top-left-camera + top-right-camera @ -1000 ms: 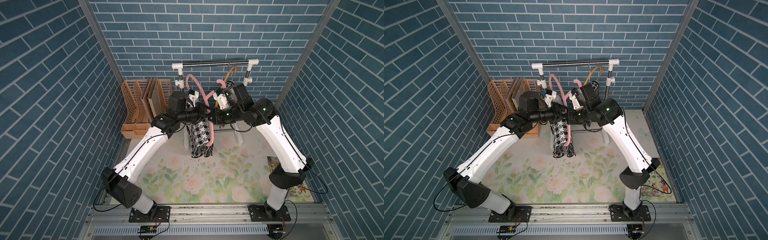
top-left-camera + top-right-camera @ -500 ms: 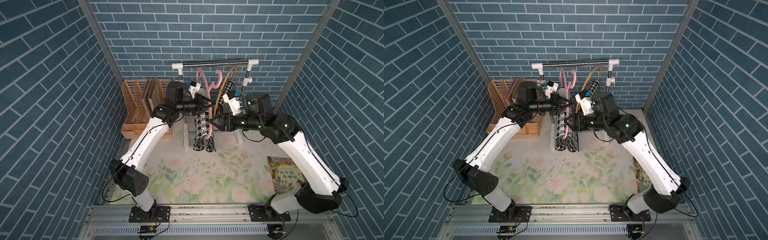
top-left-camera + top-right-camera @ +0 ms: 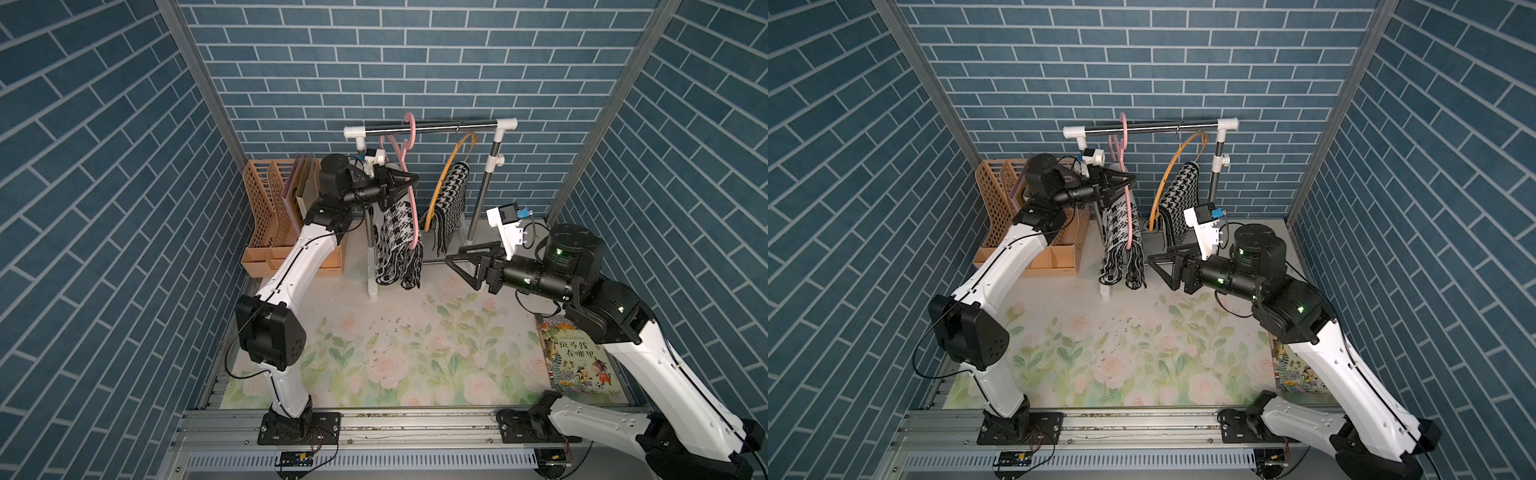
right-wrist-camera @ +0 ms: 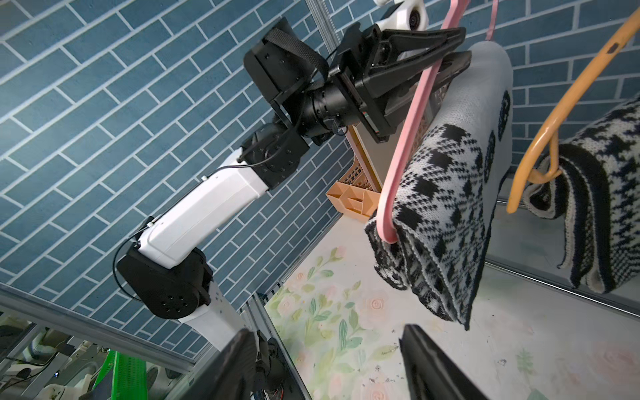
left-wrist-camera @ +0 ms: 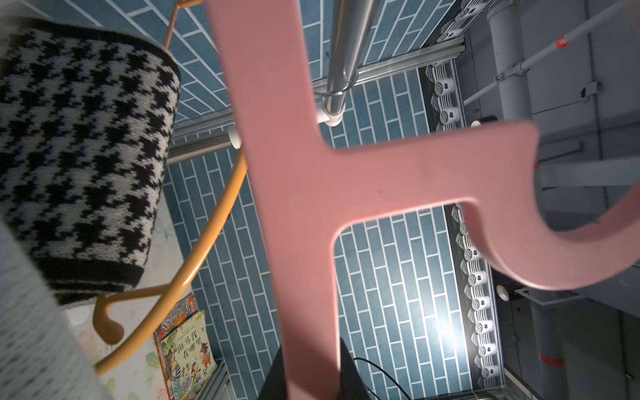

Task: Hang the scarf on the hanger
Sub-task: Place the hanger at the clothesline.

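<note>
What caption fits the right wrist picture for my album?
Left pincer grips the pink hanger draped with a black-and-white scarf.

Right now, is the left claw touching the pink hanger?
Touching. In the right wrist view the left gripper pinches the pink hanger between its jaws, one on each side.

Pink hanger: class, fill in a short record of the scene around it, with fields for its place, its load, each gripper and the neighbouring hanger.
Pink hanger: hook looks to be over the rail
Load: black-and-white scarf draped over it, ends hanging down
Left gripper: shut on the hanger's upper part, below the hook
Right gripper: open, empty, apart from the scarf
Neighbour: orange hanger on the same rail, carrying a houndstooth scarf
Task state: scarf is on the hanger
</note>
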`<state>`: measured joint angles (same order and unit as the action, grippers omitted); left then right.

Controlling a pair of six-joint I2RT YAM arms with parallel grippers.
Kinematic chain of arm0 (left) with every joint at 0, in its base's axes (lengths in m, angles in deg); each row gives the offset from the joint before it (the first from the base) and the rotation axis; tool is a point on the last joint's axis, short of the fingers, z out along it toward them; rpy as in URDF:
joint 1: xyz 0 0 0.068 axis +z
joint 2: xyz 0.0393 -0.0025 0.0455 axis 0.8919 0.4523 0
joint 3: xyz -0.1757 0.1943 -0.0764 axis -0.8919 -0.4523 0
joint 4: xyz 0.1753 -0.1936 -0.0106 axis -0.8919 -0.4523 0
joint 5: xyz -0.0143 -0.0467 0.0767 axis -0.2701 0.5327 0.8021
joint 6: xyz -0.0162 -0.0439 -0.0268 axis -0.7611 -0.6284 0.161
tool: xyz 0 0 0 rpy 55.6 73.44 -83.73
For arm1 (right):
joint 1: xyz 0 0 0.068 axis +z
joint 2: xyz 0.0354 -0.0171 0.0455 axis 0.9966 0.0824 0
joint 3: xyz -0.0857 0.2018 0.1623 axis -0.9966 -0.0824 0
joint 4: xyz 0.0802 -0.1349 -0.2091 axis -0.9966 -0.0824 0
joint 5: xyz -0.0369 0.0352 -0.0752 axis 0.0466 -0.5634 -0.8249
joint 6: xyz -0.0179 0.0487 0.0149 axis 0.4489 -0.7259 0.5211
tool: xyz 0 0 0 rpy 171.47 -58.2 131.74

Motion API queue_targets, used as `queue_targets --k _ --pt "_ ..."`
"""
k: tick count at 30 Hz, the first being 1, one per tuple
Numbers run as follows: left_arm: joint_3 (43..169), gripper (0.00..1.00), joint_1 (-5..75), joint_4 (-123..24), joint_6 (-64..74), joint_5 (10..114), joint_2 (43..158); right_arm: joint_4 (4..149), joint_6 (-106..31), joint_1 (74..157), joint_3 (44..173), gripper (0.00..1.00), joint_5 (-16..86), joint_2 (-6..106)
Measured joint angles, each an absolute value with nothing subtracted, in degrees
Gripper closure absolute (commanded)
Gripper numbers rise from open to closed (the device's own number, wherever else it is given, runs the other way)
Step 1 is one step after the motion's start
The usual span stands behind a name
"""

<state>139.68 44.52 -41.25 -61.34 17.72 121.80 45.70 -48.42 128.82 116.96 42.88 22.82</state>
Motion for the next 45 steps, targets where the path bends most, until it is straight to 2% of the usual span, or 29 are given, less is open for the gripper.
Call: queue_targets --k 13,20,27,37,45 --pt "136.3 1.00 45.5 -22.3 -77.4 18.4 126.7 47.6 -48.9 128.8 115.8 0.29 42.1 20.6" --pt "129.3 1.00 46.8 -13.0 -79.3 19.4 126.6 47.6 -48.9 128.8 115.5 0.29 42.0 20.6" --pt "127.8 1.00 47.4 -10.1 -79.4 18.9 126.8 47.6 -48.9 128.8 115.5 0.29 41.9 20.6" --pt "145.8 1.00 48.8 -18.2 -81.5 18.6 137.3 47.6 -48.9 128.8 115.3 0.29 41.9 20.6" --pt "148.5 1.00 49.3 -20.8 -84.2 17.5 138.4 47.6 -48.9 128.8 115.3 0.29 41.9 20.8"
